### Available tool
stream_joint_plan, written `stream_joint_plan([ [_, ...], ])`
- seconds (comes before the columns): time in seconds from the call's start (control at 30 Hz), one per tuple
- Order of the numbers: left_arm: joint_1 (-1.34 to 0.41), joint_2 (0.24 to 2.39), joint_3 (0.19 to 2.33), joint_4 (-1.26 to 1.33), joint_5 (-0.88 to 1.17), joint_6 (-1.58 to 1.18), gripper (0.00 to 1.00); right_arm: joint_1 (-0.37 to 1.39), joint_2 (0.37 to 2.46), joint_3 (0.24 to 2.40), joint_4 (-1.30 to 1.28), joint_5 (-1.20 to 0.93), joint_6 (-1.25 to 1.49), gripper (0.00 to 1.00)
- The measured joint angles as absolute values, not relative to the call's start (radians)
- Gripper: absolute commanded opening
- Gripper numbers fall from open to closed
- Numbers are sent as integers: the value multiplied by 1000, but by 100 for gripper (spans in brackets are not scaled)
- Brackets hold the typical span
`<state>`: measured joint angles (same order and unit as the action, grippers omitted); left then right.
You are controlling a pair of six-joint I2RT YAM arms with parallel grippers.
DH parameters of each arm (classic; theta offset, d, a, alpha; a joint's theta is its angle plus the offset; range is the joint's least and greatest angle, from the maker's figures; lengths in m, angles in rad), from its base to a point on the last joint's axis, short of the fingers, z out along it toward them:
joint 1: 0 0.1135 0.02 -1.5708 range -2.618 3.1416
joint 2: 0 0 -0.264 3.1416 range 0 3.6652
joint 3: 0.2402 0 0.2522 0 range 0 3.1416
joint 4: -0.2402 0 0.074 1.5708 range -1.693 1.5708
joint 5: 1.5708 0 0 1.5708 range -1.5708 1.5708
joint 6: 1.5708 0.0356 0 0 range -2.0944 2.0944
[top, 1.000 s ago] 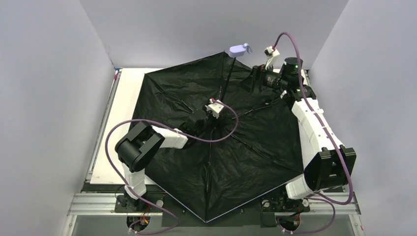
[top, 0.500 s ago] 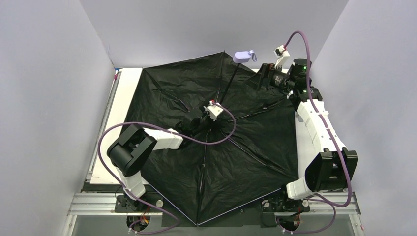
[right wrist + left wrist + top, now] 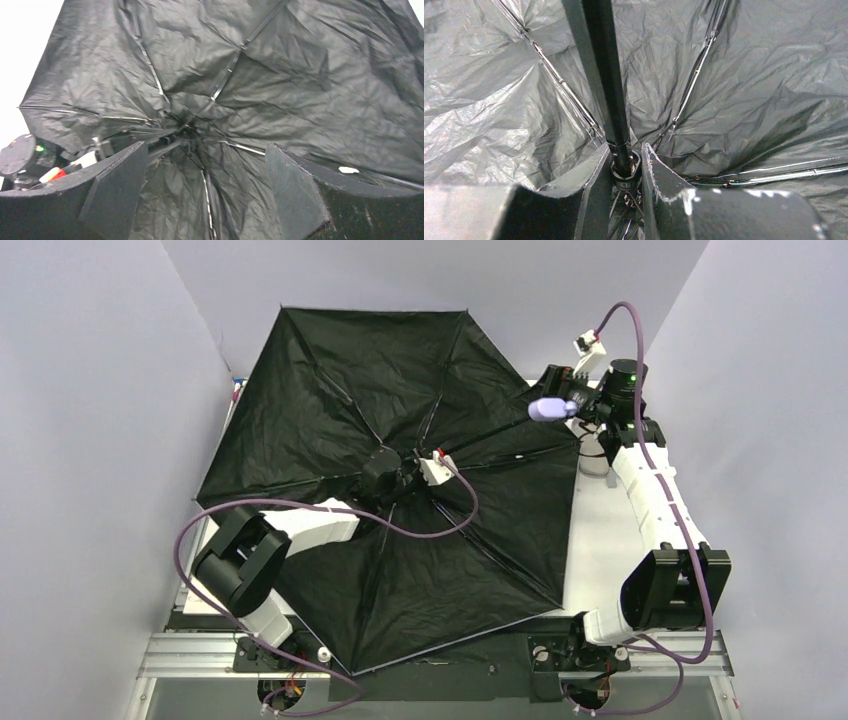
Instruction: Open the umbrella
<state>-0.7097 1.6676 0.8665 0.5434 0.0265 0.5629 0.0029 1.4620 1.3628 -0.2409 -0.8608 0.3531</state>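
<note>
Umbrella [image 3: 400, 510] canopy tipped up and swung leftward since a moment ago, fully spread: task effectively complete. Left gripper [image 3: 622, 167] jaws narrowed onto shaft [image 3: 606, 75]; right gripper [image 3: 205, 192] jaws wide, empty.

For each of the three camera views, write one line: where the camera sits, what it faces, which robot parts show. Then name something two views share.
Top view: above and behind the bases, facing down on the open umbrella; both arms show.
Left wrist: on the left hand, facing the shaft it clamps; both fingers show.
Right wrist: on the right hand, facing the black underside; open fingers show, nothing between.
Shared: both wrist views see the ribs.
</note>
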Motion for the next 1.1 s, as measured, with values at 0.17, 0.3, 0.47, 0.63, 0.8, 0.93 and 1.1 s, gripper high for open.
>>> stream_joint_plan([
  [0.17,-687,1589,894,506,33,748,0,-37,1462,1364,-242,-851,370,82],
  [0.3,-657,1530,952,455,78,922,0,-46,1462,1381,-255,-847,379,82],
  [0.47,-607,1469,1011,395,168,1151,0,-43,1462,1436,-289,-848,371,82],
  [0.63,-532,1439,1074,339,252,1367,0,-19,1453,1481,-330,-843,318,82],
  [0.8,-443,1434,1124,313,313,1559,0,43,1417,1480,-419,-839,246,82],
  [0.93,-371,1434,1151,308,370,1697,0,104,1371,1468,-503,-837,178,82],
  [1.1,-289,1434,1157,310,442,1839,0,192,1336,1472,-634,-833,76,81],
])
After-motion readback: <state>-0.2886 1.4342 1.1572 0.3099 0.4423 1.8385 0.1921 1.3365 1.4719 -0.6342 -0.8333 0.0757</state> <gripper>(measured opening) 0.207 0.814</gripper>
